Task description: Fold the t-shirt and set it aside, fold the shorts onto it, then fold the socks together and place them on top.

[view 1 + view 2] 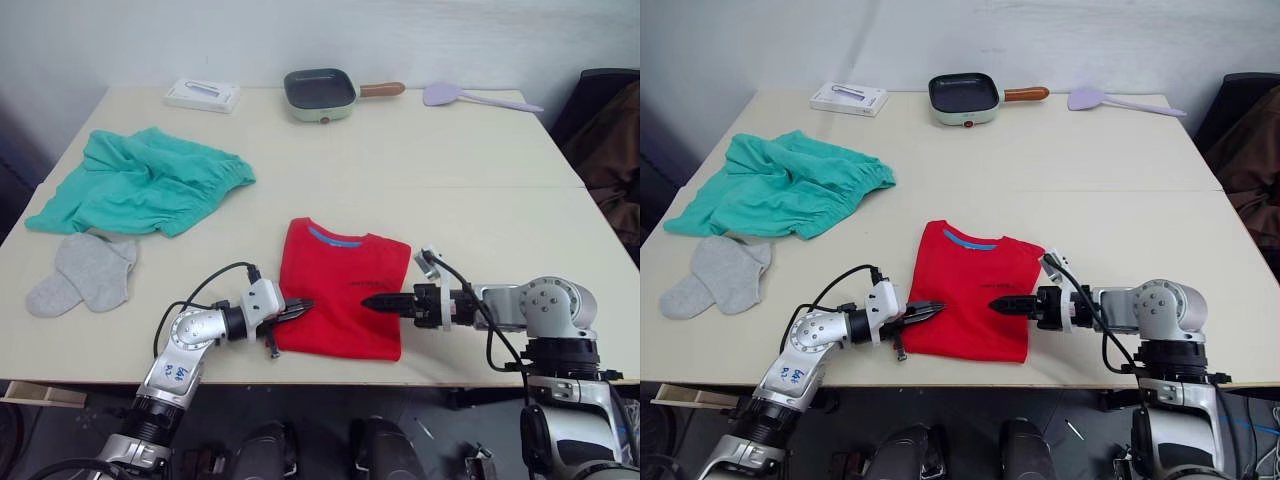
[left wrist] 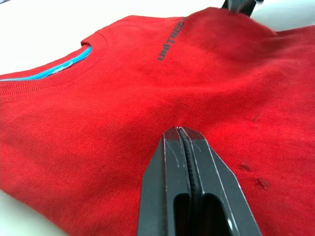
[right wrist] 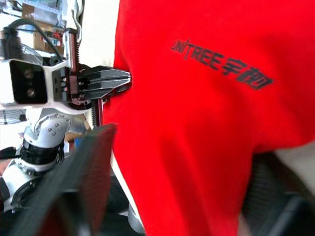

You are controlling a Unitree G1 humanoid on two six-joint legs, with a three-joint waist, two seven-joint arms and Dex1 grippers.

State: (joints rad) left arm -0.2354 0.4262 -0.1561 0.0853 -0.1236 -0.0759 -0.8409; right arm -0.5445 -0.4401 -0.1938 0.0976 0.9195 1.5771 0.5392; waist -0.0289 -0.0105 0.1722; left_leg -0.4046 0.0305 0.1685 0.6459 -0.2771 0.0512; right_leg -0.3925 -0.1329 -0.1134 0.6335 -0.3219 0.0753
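T-shirt (image 1: 342, 288) sits at the near edge of the table (image 1: 480, 200), centred in front of you. It's already folded into a narrow upright rectangle, sleeves tucked in, blue-lined collar at the far end, dark chest print facing up. Bright red, thin cloth, a few shallow creases.

Left gripper (image 1: 296, 309) is at the shirt's left edge, low down. In the left wrist view its fingers (image 2: 170, 167) are pressed together with the tips on the red cloth; you can't tell whether any fabric is pinched between them. Right gripper (image 1: 378, 300) comes in from the right, tips lying over the shirt's middle. Its fingers are blurred in the right wrist view, but they're open.

Shorts (image 1: 145, 180) are a loose teal heap far left, waistband gathered and facing right. Socks (image 1: 85, 272) lie overlapped just in front of them, grey, unfolded.

Far edge: a square pan (image 1: 322, 92), white box (image 1: 202, 95), lilac spatula (image 1: 478, 97).
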